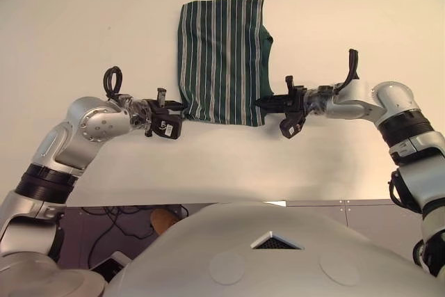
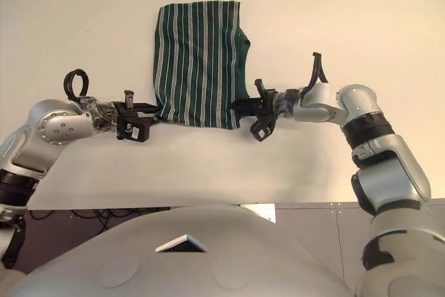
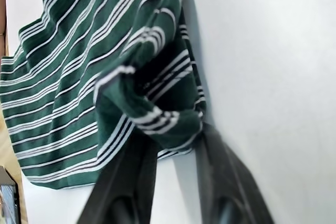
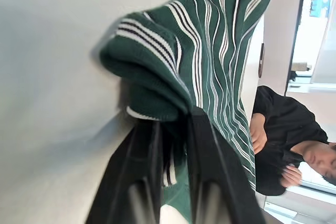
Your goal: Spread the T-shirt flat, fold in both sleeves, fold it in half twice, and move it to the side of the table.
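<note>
- The shirt lies on the white table, in the middle, out in front of the robot.
- It is a tall, narrow block of green with white stripes. It looks flat and smooth on top.
- I think the spreading is done. The sleeves look folded in too, because the two long sides are nearly straight.
- One small dark bit pokes out on the right side, near the right gripper. It may be part of a sleeve that is not tucked in all the way.
- The left gripper is at the near left corner of the shirt. Up close, its two fingers pinch a bunch of cloth.
- The right gripper is at the near right corner. Its fingers are pressed together on the cloth too.
- Both near corners look bunched up and a little off the table.
- So I think the robot is at the start of a fold in half, ready to bring the near edge over to the far edge.
- I cannot tell if one half fold was made before this. It looks like one was.
- Left to do, I think: the second fold in half, then moving the shirt to the side of the table. It is not at the side yet.
</note>
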### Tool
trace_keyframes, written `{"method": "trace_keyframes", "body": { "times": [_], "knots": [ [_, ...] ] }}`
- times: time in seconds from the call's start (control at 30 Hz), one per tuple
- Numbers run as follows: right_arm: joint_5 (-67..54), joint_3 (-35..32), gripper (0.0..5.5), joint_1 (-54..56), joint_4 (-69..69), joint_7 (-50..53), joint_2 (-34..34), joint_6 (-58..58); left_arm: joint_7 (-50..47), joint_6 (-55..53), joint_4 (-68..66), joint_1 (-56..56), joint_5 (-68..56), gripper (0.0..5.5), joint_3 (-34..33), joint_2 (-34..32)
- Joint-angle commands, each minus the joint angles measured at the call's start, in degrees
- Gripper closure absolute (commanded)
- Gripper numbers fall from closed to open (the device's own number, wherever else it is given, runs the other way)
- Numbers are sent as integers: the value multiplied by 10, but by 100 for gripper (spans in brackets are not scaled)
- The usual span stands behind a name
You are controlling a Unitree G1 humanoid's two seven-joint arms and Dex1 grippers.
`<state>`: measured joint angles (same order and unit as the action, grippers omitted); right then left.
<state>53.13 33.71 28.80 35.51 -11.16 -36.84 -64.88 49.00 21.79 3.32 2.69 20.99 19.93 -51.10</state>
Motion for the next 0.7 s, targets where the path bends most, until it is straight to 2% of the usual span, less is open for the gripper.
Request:
{"method": "trace_keyframes", "body": {
  "times": [0.03, 0.1, 0.17, 0.27, 0.33, 0.4, 0.47, 0.6, 0.7],
  "knots": [
    [-62, 23, 539, -12, 33, -78, -3, 7, 15, 0, -23, -3, 13, 509, 18, 3],
    [-146, 31, 541, -19, 30, -151, -9, 21, 32, -10, -16, -9, -12, 541, 16, 2],
    [-288, 42, 543, -46, -20, -271, -32, 82, 74, -62, 17, -29, -73, 550, 9, -4],
    [-590, 54, 544, -115, -225, -513, -128, 336, 164, -224, 129, -93, -234, 550, -18, -54],
    [-725, 45, 544, -138, -325, -616, -190, 480, 195, -310, 190, -122, -331, 550, -44, -84],
    [-814, 4, 544, -131, -352, -646, -193, 595, 193, -378, 214, -101, -411, 550, -80, -72],
    [-881, -40, 544, -96, -332, -642, -158, 701, 167, -433, 193, -38, -466, 550, -108, -27],
    [-909, -94, 544, 4, -210, -584, -53, 858, 90, -520, 69, 107, -506, 550, -134, 72],
    [-906, -135, 545, 66, -100, -550, 13, 929, 37, -549, -57, 203, -495, 550, -139, 143]
  ]
}}
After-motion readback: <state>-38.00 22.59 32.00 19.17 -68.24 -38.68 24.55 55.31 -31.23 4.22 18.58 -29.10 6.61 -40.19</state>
